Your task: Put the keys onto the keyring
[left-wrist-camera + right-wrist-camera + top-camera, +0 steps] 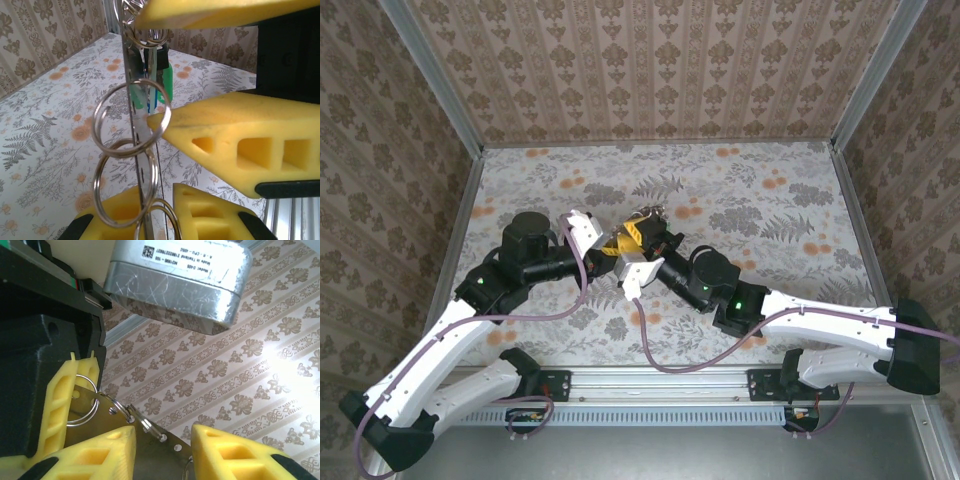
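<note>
Your left gripper (155, 200): clamped on perforated metal strip (132, 65), steadying it as anchor. On strip, just beyond that grip: keyring (120, 151), threaded; green key (166, 82) just behind strip. Your right gripper (164, 432): fingers apart astride strip, one tip touching keyring, likely to pry coil open.

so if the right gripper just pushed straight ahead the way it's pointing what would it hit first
Probably the metal strip hung with split rings: it lies between the open fingers of the right gripper. Depth is hard to judge.
</note>
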### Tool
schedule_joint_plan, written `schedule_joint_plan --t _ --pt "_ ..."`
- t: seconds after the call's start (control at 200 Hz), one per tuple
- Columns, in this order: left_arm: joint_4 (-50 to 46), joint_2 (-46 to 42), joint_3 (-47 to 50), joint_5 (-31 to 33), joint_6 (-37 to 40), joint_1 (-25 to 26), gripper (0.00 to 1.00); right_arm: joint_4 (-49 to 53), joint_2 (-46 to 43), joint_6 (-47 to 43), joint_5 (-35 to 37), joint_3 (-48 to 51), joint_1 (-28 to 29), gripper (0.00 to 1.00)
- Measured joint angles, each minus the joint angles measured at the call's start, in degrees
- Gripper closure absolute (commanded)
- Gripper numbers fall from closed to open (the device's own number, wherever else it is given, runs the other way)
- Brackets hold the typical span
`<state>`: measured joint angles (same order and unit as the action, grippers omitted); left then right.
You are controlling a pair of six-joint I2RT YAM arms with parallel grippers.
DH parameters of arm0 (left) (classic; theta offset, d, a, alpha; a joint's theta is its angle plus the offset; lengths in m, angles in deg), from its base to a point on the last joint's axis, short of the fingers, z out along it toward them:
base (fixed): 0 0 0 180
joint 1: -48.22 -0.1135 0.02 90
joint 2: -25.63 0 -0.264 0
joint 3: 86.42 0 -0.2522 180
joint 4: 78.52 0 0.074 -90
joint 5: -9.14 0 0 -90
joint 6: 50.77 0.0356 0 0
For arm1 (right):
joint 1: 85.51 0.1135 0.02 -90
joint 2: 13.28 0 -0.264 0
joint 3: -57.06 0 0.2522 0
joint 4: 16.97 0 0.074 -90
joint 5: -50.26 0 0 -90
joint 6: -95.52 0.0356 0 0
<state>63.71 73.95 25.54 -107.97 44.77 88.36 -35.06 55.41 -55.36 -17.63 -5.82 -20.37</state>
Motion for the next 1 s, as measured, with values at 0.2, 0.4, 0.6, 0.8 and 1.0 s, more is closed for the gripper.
schedule_joint_plan --t 0.2,0.4,0.6,0.8,1.0 --pt "0.0 -0.07 0.15 -0.09 -0.02 -0.02 1.0 1.29 0.28 1.03 -0.9 -0.5 -0.63 0.64" --pt "-0.07 -0.07 0.24 0.13 -0.02 -0.07 1.0 3.87 0.33 1.99 -2.54 -1.53 -1.36 0.67" --pt "-0.63 -0.07 0.35 0.52 -0.02 -0.07 1.0 8.22 -0.66 6.12 -4.52 -2.69 -2.32 0.69" --pt "2.36 1.84 4.79 -1.44 -4.5 -1.99 1.0 11.96 -14.19 21.64 -6.78 4.94 -10.25 0.62" --pt "8.79 12.68 13.27 -4.48 -11.65 -2.69 1.0 14.32 -23.32 35.6 -5.6 9.88 -18.82 0.62"
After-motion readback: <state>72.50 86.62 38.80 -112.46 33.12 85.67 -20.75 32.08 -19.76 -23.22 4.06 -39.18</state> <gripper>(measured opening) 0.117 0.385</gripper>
